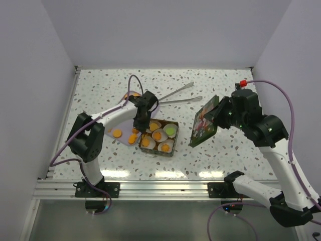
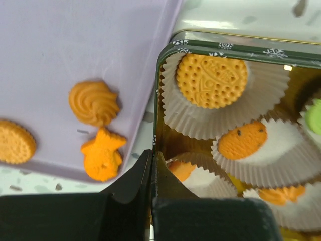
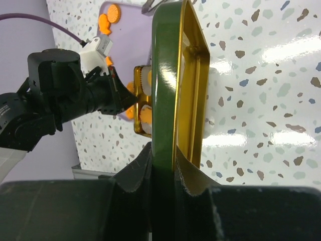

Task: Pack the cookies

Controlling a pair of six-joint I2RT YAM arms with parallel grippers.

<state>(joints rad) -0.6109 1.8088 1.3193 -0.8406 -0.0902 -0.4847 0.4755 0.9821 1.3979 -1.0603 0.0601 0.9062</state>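
Worktop point(image 1: 225, 85): white speckled terrazzo, closed in by pale walls on the left, right and far sides.
Tray point(image 2: 75, 45): lavender and flat, lying left of centre with its right edge just beside the tin.
Tin point(image 2: 235, 47): green and rectangular with a gold inside, open, near the middle, lined with white paper cups point(image 2: 271, 85).
Cookies point(image 2: 94, 103): several orange ones lie loose on the tray, among them a swirl, a fish shape and a round dotted one. More sit in the cups inside the tin: a large dotted round, an orange oval and a green one at the right.
Left tool point(image 2: 152, 161): low over the tin's left wall, jaws pressed almost together. I cannot tell whether anything is pinched.
Right tool point(image 3: 163, 160): clamped on the tin lid point(image 3: 168, 75), which is held upright in the air to the right of the tin, gold inside facing right.
Tongs point(image 1: 178, 94): one metal pair lying far of the tin.
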